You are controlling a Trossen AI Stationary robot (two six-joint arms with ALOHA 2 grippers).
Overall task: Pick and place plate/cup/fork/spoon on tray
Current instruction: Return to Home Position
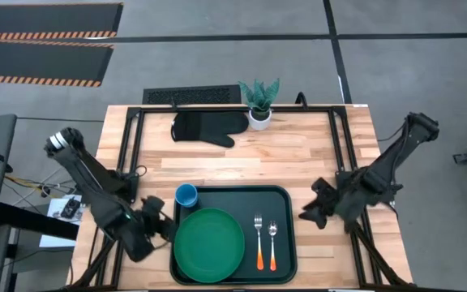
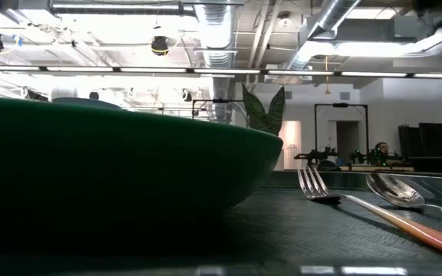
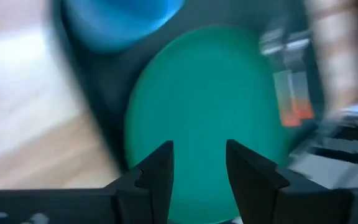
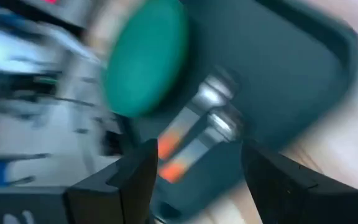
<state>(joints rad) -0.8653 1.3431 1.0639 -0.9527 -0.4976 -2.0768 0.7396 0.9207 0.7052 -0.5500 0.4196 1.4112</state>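
The dark green tray [image 1: 286,195] lies on the wooden table near its front edge. On the tray rest the round green plate [image 1: 209,245], the blue cup [image 1: 186,195] at its far left corner, and the fork [image 1: 259,240] and spoon [image 1: 272,243] side by side, orange handles toward the near edge. My left gripper [image 1: 162,224] is open and empty just left of the tray, above the plate's left rim [image 3: 197,118]. My right gripper [image 1: 310,212] is open and empty just right of the tray, facing the fork and spoon [image 4: 197,137].
A black oven mitt [image 1: 205,127] and a white pot with a plant [image 1: 259,104] sit at the table's far side. Black frame rails [image 1: 132,146] run along both table sides. Bare wood lies between the tray and the mitt.
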